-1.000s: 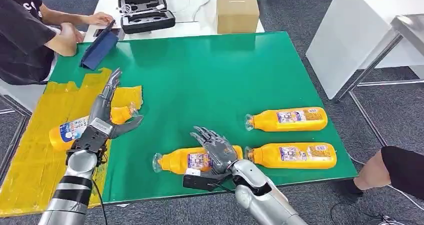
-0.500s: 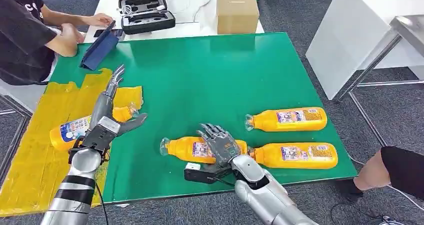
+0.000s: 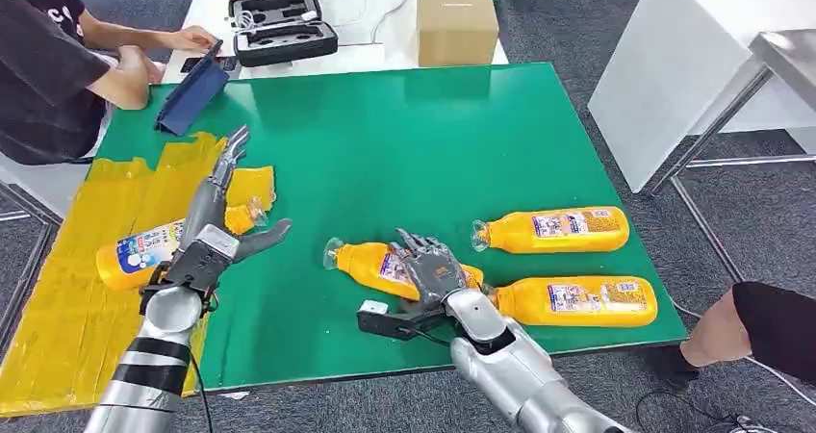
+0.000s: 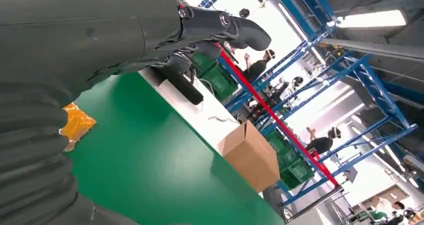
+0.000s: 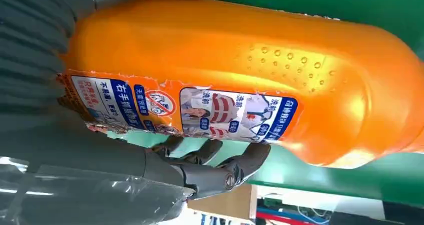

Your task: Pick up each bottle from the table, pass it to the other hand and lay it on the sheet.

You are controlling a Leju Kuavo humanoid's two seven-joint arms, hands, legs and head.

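My right hand (image 3: 433, 271) grips an orange bottle (image 3: 370, 263) near the table's front edge; the bottle is tilted, cap end toward the left. In the right wrist view the same orange bottle (image 5: 260, 80) lies against my palm with dark fingers (image 5: 220, 172) reaching past it. Two more orange bottles lie on the green table: one (image 3: 553, 229) further back, one (image 3: 577, 300) near the front right. A fourth bottle (image 3: 144, 252) lies on the yellow sheet (image 3: 67, 298). My left hand (image 3: 214, 226) hovers above that bottle, holding nothing, fingers spread.
A person sits at the far left corner beside a blue tablet case (image 3: 191, 96). A black open case (image 3: 281, 24) and a cardboard box (image 3: 456, 19) stand on the white table behind. Another person's leg (image 3: 760, 327) is at the front right. A white cabinet (image 3: 693, 58) stands right.
My right hand has come down onto the bottle and moved it right and further back, tilting it. My left hand has risen slightly above the sheet.
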